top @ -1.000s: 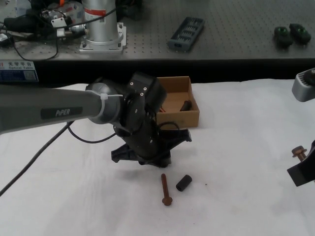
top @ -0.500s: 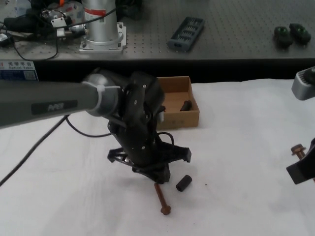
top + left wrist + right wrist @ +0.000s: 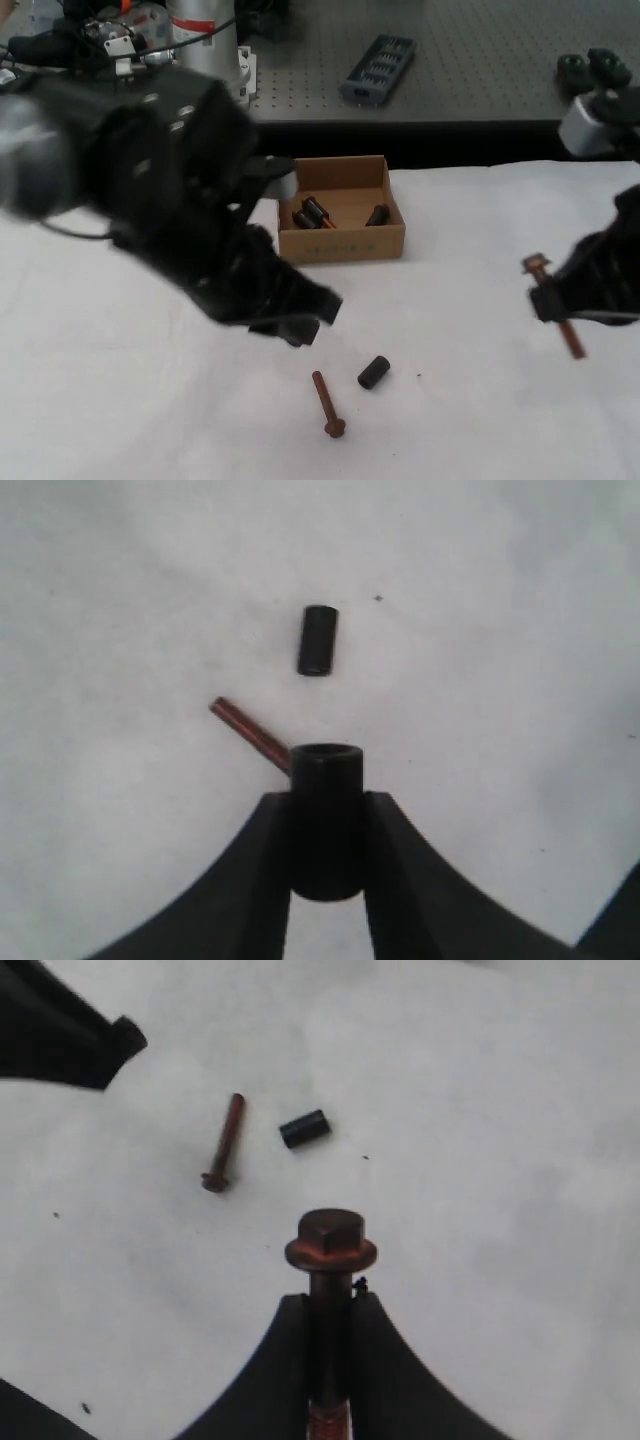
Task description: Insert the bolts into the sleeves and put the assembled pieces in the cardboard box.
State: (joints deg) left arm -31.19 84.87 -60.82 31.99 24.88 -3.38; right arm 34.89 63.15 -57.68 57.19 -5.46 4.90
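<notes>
1. note that your left fingers (image 3: 268,852) grip a sleeve (image 3: 326,820); your right fingers (image 3: 378,1360) grip a bolt (image 3: 330,1250).
2. find the loose bolt (image 3: 327,402) near the loose sleeve (image 3: 373,373) on the counter's white cloth (image 3: 480,400).
3. locate the cardboard box (image 3: 345,243) at the cloth's far edge, before the perforated counter (image 3: 470,60).

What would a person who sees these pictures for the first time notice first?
The left claw holds a black sleeve over the white cloth, and the right claw holds a rusty bolt. A loose bolt and a loose sleeve lie on it, in front of the cardboard box.
</notes>
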